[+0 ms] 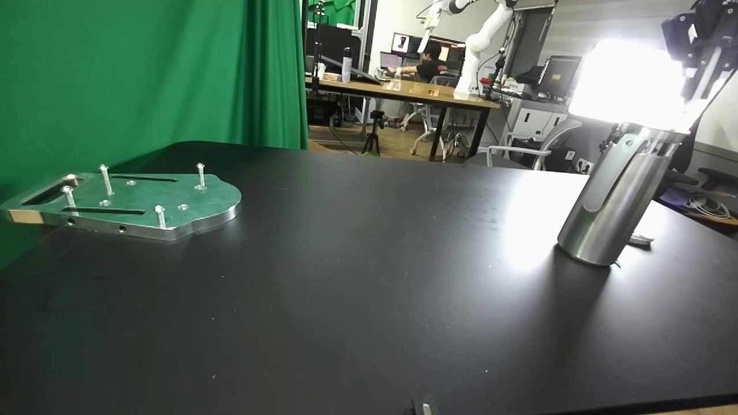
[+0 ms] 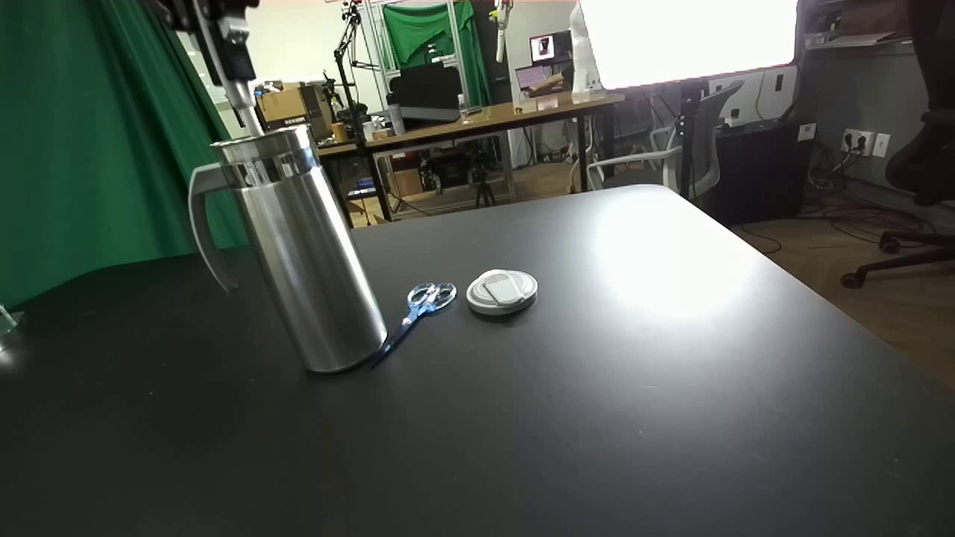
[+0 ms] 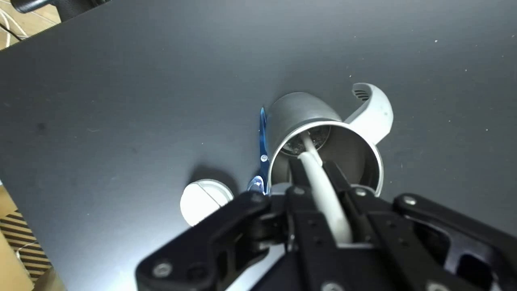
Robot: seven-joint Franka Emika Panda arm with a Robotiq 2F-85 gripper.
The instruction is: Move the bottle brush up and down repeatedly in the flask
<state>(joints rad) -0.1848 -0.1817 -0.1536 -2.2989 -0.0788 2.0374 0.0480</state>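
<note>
The flask (image 1: 620, 199) is a tall brushed-metal cylinder with a grey handle, standing on the black table. It also shows in an exterior view (image 2: 317, 268) and in the wrist view (image 3: 297, 107), open at the top. It looks leaning in both exterior views; I cannot tell whether it is truly tilted. My gripper (image 3: 315, 166) is above the flask's mouth, shut on the white handle of the bottle brush (image 3: 325, 194). The brush's pale shaft (image 2: 248, 112) goes down into the flask. Its bristle end is hidden inside. The gripper shows also in both exterior views (image 1: 706, 60) (image 2: 237, 63).
Blue scissors (image 2: 410, 317) lie against the flask's base. A grey-white round lid (image 2: 502, 292) lies beside them. A pale-green metal plate with upright pegs (image 1: 155, 199) is at the far side of the table. A bright lamp panel (image 1: 631, 80) stands behind the flask.
</note>
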